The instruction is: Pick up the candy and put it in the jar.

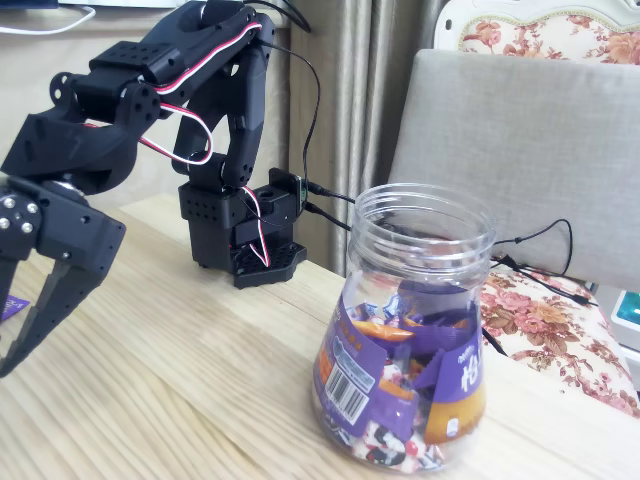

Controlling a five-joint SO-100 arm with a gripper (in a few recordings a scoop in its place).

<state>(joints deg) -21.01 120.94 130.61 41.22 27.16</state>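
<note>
1. Fixed view: the step looks like the reach for the candy (12, 306), a purple sliver lying on the wooden table (200, 380) at the left edge, just beside the gripper (10, 345).
2. The jaws stand wide apart and hold nothing; one black finger angles down near the tabletop.
3. Next, I judge, the jaws must straddle the candy and close, then carry it right to the clear jar (412, 330), open-necked and already holding purple wrappers.

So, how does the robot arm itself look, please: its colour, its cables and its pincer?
The arm is matte black plastic in blocky segments dotted with small holes. Red, white and black wires loop between its joints. The pincer has long tapered black fingers, with silver screws near its base.
</note>
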